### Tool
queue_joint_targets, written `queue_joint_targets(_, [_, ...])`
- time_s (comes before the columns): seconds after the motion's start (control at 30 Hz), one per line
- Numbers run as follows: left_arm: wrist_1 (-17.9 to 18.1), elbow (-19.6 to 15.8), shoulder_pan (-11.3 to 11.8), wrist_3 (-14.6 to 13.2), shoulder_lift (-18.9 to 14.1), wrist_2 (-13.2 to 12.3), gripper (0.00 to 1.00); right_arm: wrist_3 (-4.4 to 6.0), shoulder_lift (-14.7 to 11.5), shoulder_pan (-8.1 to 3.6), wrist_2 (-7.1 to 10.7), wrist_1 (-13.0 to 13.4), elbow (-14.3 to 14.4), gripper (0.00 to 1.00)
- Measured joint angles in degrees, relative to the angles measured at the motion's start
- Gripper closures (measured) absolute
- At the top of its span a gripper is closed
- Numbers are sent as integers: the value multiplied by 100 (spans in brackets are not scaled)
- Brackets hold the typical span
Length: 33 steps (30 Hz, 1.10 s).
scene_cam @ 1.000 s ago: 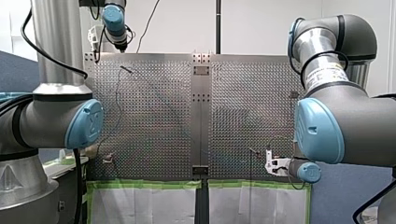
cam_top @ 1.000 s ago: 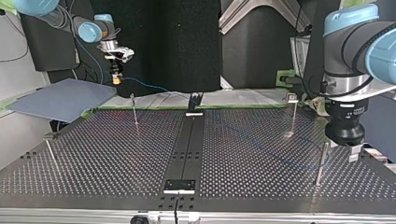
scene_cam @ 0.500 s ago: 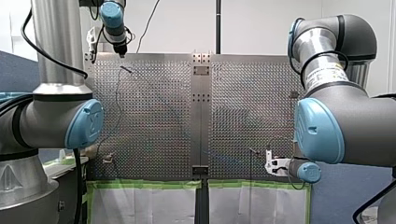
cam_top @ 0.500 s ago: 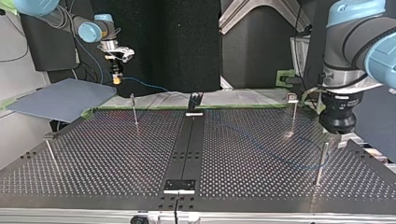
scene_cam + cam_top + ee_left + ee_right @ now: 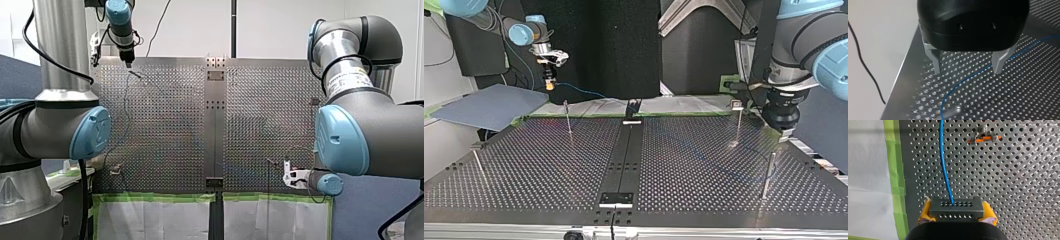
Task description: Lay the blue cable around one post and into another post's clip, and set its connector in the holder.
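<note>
Our left arm (image 5: 60,130) stretches to the far side of the front view, with its wrist (image 5: 119,20) upright and our left gripper (image 5: 967,72) pointing straight down. Its two metal fingers (image 5: 936,65) stand wide apart under the black body and hang above the surface. Our right arm (image 5: 360,135) folds back on itself, its elbow close to the camera. Its wrist (image 5: 327,184) sits low at the near edge. In the top view our right gripper (image 5: 956,208) points downward. Its yellow pads (image 5: 925,213) press against both ends of the black connector (image 5: 956,211), clamping it between them.
</note>
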State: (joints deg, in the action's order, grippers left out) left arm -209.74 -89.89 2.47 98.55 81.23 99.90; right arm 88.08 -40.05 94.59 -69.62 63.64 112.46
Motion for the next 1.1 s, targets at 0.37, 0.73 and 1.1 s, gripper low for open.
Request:
queue_joint_targets(0.37, [-607,-7,-28,22,-2,136,2,-8,0,26,0,-22,0,100])
queue_joint_targets(0.73, [-930,-6,-36,24,-7,328,2,-9,0,42,0,-27,0,100])
queue_joint_targets(1.1, [-940,-8,-41,24,-8,332,2,-11,0,54,0,-30,0,100])
